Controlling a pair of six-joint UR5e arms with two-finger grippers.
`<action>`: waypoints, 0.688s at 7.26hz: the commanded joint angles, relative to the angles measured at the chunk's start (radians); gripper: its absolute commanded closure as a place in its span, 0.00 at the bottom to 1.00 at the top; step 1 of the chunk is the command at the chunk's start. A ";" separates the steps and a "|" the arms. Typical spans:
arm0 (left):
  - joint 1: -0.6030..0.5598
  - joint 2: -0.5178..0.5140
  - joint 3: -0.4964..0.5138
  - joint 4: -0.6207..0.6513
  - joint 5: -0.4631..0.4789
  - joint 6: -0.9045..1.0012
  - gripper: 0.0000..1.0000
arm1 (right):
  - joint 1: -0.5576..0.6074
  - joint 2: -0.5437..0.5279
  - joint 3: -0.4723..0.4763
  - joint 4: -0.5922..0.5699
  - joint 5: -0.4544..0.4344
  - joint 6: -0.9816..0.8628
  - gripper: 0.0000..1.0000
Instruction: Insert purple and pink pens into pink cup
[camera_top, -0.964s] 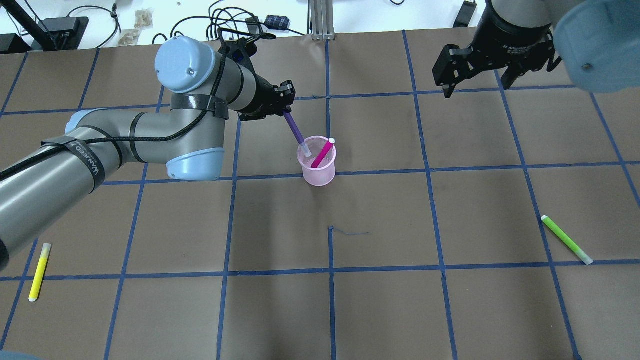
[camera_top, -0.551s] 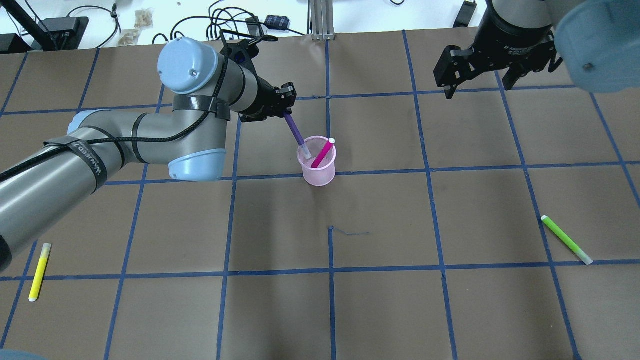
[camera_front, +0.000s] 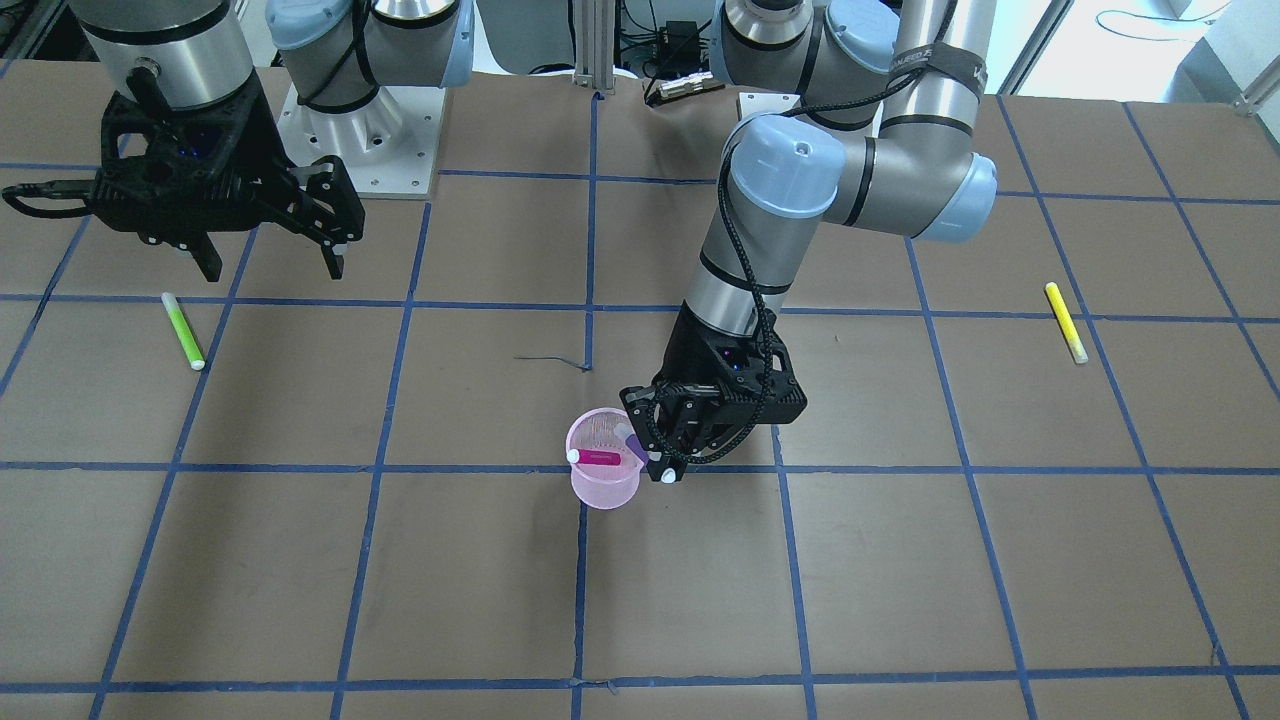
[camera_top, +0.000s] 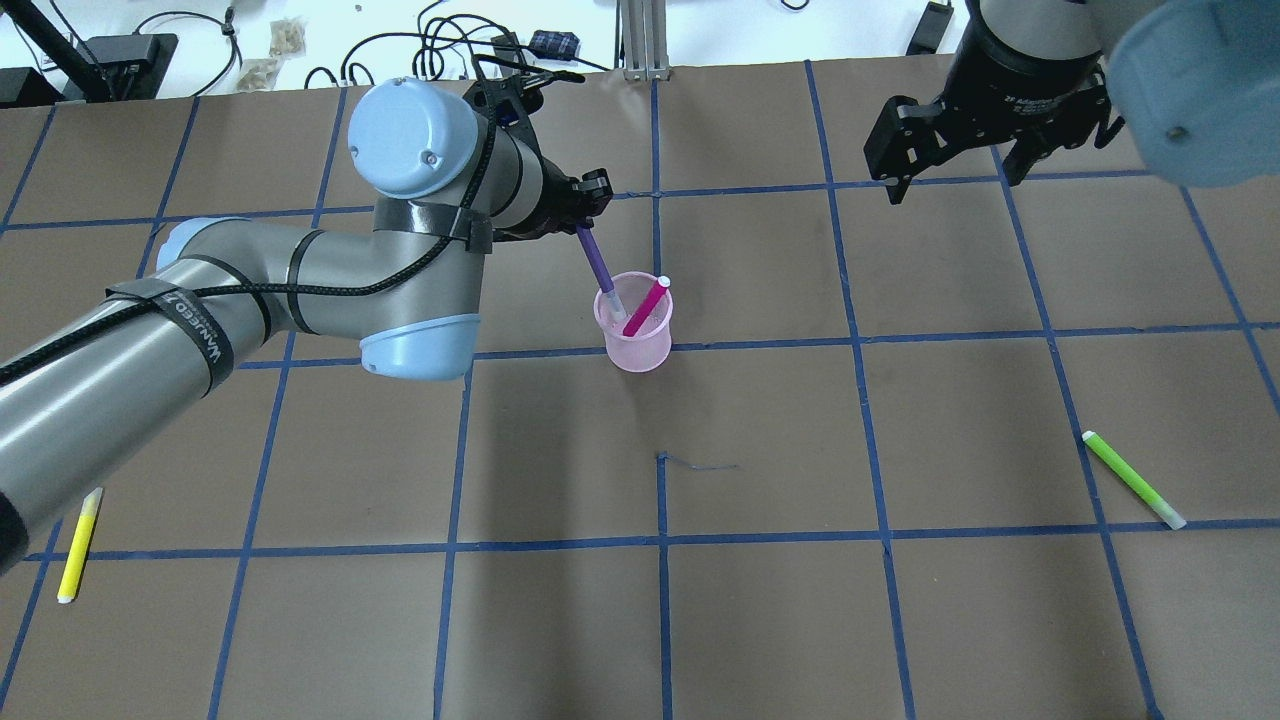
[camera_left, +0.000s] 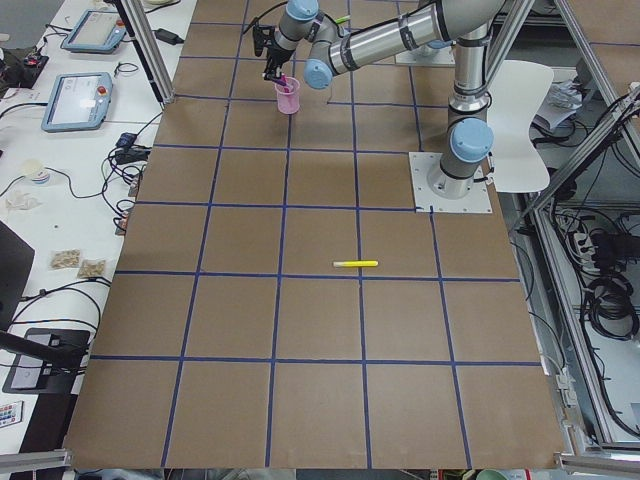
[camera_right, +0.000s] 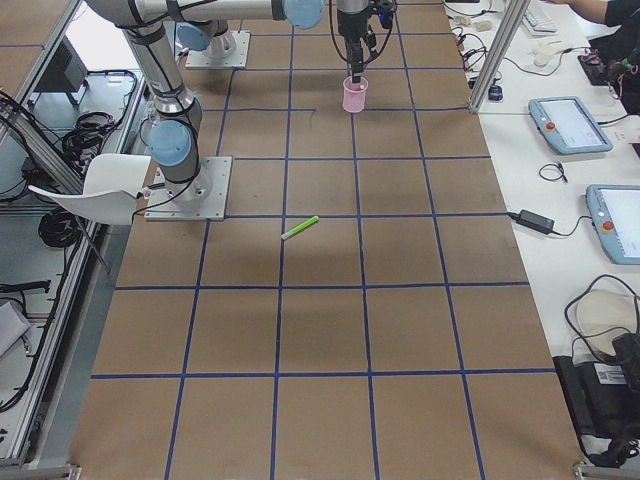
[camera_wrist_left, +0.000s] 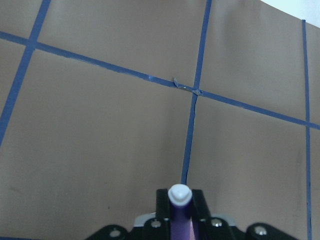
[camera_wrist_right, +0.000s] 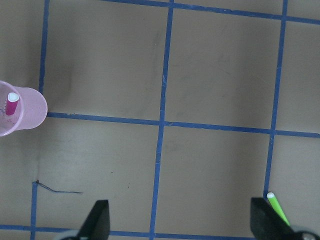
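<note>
Translucent pink cup (camera_top: 636, 348) stands upright; pink pen (camera_top: 646, 305) leans inside, purple pen (camera_top: 598, 262) tilted (tip in cup).

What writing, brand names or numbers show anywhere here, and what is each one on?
"WANJEED", roughly, in white letters on the black strap round the grey left arm; what follows is unclear.
"2F Adaptive", white print on the black housing of the right claw; the rest is too small.
Grey tablet screens on the side bench: too small to read.
</note>
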 joint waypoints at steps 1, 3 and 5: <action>-0.038 -0.018 -0.001 0.099 0.059 0.012 1.00 | 0.001 0.000 -0.003 0.001 0.010 0.013 0.00; -0.054 0.003 -0.021 0.103 0.072 0.012 1.00 | 0.000 -0.007 -0.017 0.020 0.054 0.120 0.00; -0.057 -0.004 -0.030 0.104 0.073 0.012 1.00 | 0.001 -0.004 -0.025 0.022 0.054 0.144 0.00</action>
